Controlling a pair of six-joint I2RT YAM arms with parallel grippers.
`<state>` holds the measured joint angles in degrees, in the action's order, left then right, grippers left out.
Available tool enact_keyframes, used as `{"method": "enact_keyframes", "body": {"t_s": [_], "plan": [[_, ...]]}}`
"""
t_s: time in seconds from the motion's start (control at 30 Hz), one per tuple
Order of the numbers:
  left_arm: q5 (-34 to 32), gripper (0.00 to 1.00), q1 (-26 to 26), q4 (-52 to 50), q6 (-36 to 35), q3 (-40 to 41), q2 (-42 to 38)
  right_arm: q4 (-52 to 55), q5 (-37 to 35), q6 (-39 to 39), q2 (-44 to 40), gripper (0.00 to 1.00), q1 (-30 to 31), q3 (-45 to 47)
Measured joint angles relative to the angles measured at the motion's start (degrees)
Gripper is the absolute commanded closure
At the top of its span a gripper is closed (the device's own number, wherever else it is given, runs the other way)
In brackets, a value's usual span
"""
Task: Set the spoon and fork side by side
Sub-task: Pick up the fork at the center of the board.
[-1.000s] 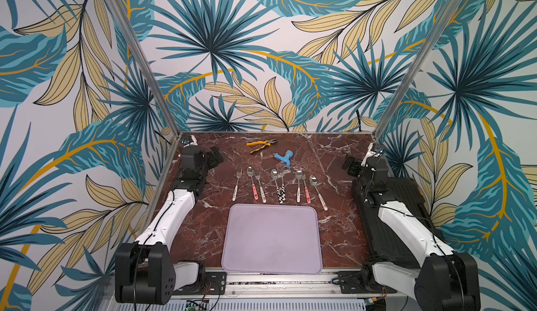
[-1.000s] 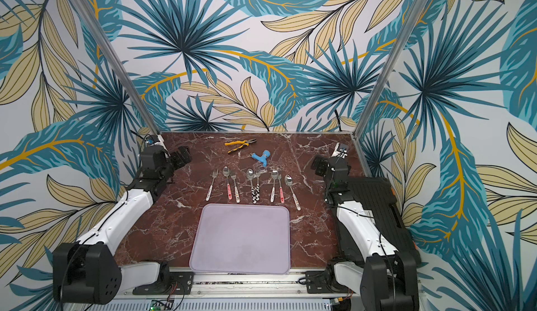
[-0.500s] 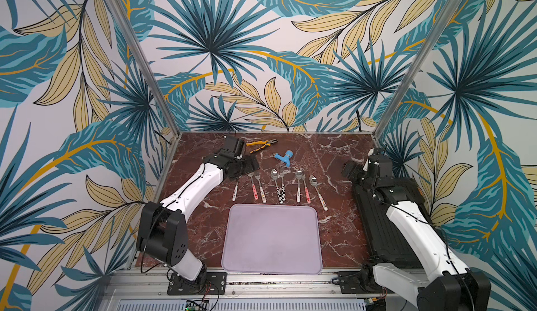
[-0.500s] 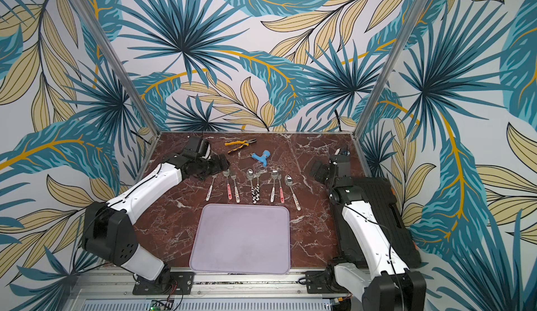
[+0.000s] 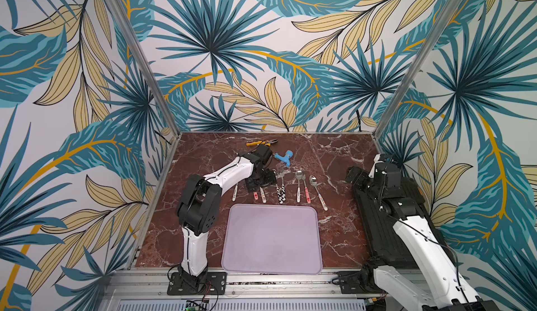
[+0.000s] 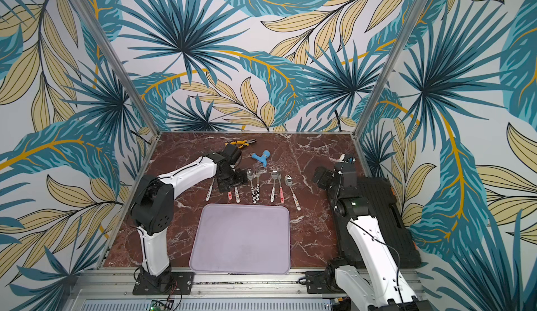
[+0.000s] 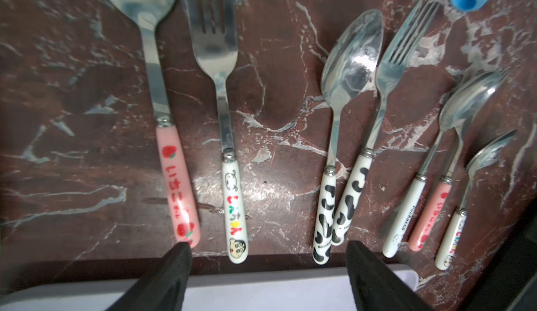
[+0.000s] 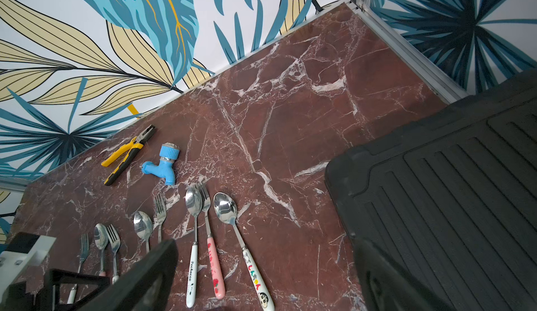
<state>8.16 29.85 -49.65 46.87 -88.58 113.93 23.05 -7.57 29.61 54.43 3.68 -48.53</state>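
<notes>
In the right wrist view the white-handled spoon (image 8: 191, 271) reads "Pochacco" along its handle. In the left wrist view the pink-handled spoon (image 7: 177, 190) carries red hiragana starting "いちご" between strawberry pictures. Beside it, the white-handled fork (image 7: 235, 213) carries coloured hiragana "しんちゃん". The small print at the end of the cow-patterned spoon (image 7: 322, 225) is too blurred to read.

Robot lab cell: aluminium frame posts (image 5: 141, 62), leaf-print backdrop walls (image 5: 261, 47), marble-look tabletop (image 5: 334, 155).

Both top views look down from the near edge over the whole table (image 5: 343, 161); left wrist close above the cutlery (image 7: 348, 71), right wrist shares it from farther right
</notes>
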Motion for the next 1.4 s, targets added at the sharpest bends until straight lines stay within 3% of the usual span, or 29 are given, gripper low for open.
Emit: {"method": "enact_keyframes", "body": {"t_s": [0.37,0.73,0.97,1.2,1.4], "plan": [[-1.6,0.2,0.5,-5.1,-0.4,-6.1,6.6,-0.1,0.8,0.4,0.0,0.01,0.0,1.1],[-1.6,0.41,0.5,-6.9,-2.0,-9.3,11.1,-0.2,0.9,0.9,-0.2,0.01,0.0,1.2],[-1.8,0.64,0.5,-8.1,-3.7,-10.3,12.0,-0.2,0.9,0.9,-0.2,0.0,0.0,1.2],[-2.6,0.71,0.5,-10.8,-5.4,-12.6,13.5,-0.2,0.8,1.1,-0.3,0.01,0.0,1.2],[-3.9,0.82,0.5,-12.5,-7.2,-13.6,14.2,-0.2,0.8,1.1,-1.1,0.01,0.0,1.2]]}}
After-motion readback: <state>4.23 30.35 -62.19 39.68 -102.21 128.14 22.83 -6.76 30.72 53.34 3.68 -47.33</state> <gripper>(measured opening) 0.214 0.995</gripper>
